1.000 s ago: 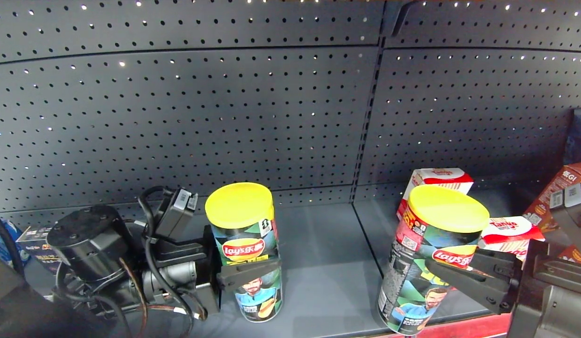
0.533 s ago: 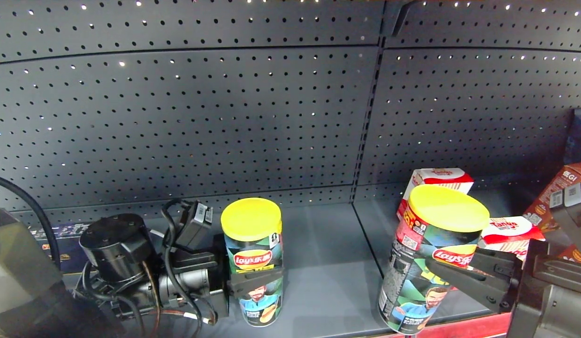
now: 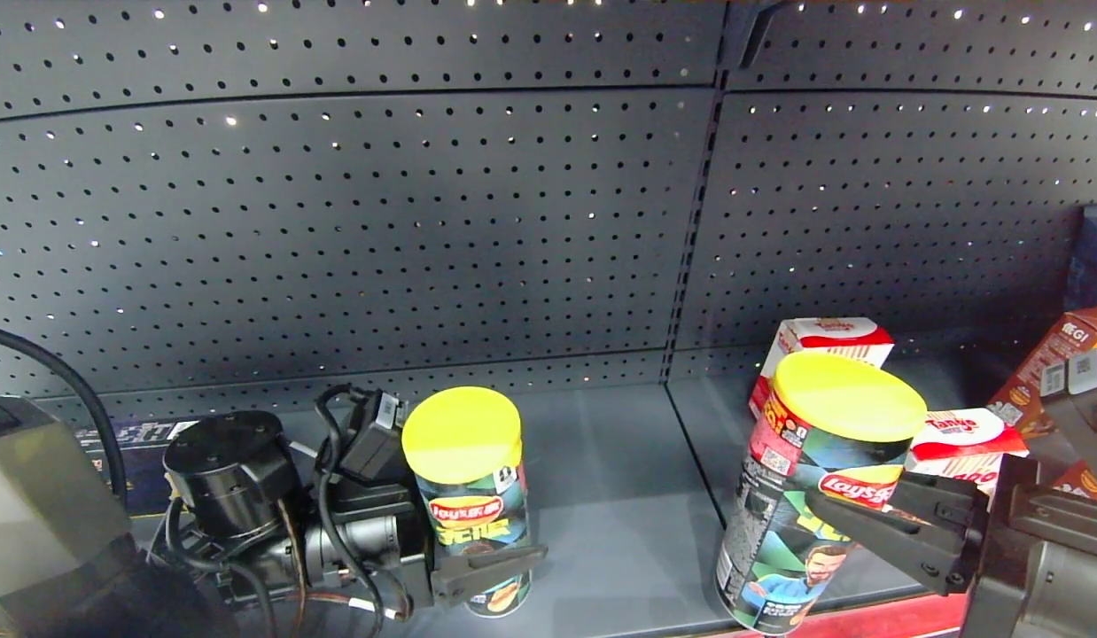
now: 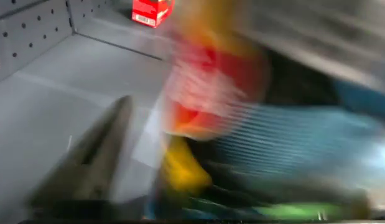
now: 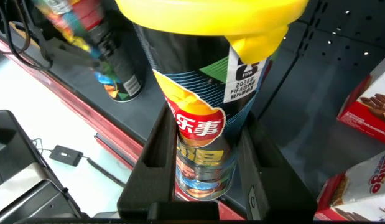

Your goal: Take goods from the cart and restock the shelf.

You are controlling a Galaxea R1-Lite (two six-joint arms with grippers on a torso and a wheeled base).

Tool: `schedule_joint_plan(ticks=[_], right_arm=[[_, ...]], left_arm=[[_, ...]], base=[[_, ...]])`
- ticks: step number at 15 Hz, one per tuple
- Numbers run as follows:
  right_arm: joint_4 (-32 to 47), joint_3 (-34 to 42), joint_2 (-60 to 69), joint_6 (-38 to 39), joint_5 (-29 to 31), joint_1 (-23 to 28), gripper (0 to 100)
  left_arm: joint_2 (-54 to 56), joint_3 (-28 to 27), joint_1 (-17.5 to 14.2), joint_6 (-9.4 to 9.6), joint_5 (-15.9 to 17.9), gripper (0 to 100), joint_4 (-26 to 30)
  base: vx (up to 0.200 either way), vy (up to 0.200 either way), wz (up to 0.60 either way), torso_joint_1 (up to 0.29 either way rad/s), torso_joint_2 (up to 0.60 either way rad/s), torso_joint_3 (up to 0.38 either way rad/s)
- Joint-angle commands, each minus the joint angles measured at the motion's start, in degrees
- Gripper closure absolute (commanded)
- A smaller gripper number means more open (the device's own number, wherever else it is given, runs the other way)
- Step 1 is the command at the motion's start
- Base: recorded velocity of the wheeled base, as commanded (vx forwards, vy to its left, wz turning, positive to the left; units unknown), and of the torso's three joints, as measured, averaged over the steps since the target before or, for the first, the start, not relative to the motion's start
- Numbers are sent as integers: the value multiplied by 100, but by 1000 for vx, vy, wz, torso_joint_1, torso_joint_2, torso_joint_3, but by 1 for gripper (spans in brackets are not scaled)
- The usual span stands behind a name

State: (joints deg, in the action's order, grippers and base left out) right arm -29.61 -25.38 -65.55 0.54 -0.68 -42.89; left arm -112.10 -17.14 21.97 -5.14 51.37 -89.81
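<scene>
I have the left arm stretched low and level, left gripper (image 3: 495,554) turned sideways; right arm level at the right, right gripper (image 5: 208,152) clamped on a can (image 5: 192,81).

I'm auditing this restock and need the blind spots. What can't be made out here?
- Grip of the left hand on the left can: left wrist view is motion-blurred.
- Base of that can: head view, partly behind the hand.
- Brown box: head view, cut by the edge and the right arm.
</scene>
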Motion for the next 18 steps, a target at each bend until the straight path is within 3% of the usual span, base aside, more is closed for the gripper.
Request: schedule_joint_plan(ticks=[1,8,12,14,18], right_arm=[[-1,7,7,-1,-2,0,100],[-1,112,121,-1,7,0,100],[-1,121,139,-10,16,-9,100],[-1,130,165,-1,16,-9,100],[-1,112,156,-10,7,-9,100]], left_arm=[[145,193,27,5,4,0,-19],[1261,967,-87,-22,-4,0,-19],[1903,1688,-439,-13,-48,0,-19],[2219,1714,-878,-13,-48,0,34],[2263,1714,-1045,-13,-39,0,42]], base=[[0,0,0,0,0,0],[0,0,0,0,0,0],[0,0,0,0,0,0],[0,0,0,0,0,0],[0,0,0,0,0,0]])
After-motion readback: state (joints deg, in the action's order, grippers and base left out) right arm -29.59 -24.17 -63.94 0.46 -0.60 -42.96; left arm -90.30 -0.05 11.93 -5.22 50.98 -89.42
